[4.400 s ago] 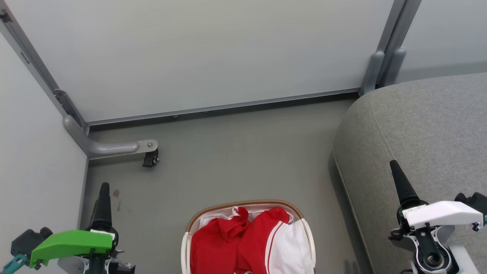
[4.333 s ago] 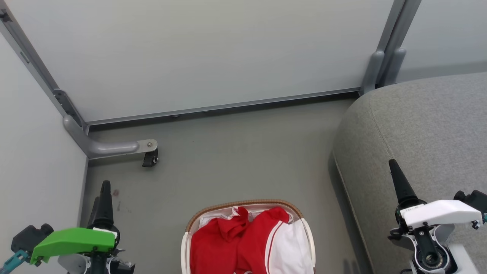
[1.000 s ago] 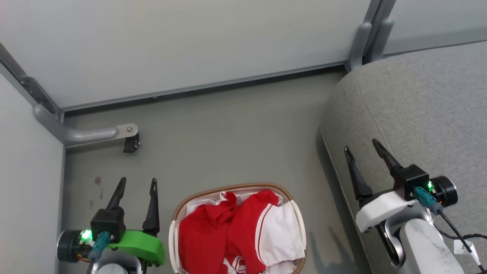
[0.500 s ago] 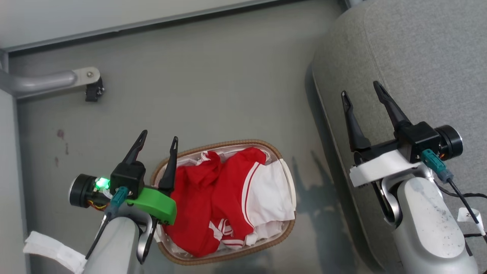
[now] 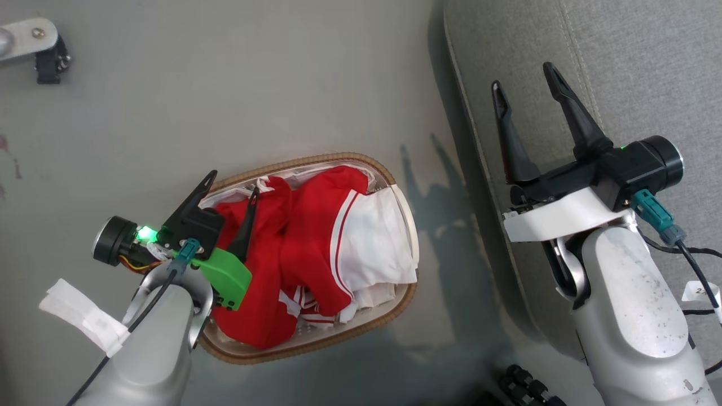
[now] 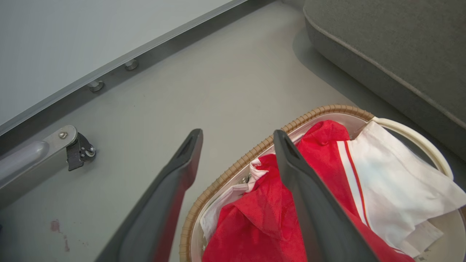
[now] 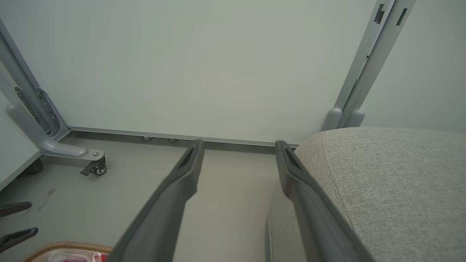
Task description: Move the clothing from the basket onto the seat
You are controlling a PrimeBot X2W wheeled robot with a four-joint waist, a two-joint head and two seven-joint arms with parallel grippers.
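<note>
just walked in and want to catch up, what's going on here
A two-armed robot is working at a laundry basket. Its left gripper hangs open over the basket's edge, one finger above the red clothing, gripping nothing. The right gripper is open over the edge of the grey seat; no clothing lies there yet.

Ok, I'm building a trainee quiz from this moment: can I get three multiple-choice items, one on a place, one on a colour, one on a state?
1. The basket stands: A on the floor beside the seat; B on the seat; C on a table.
2. The cover behind the left claw is: A blue; B green; C yellow.
3. The right claw is: A shut on a sock; B shut, empty; C open, empty.
Answers: 1 A, floor shows around it; 2 B, bright green in the head view; 3 C, jaws apart, nothing between.
</note>
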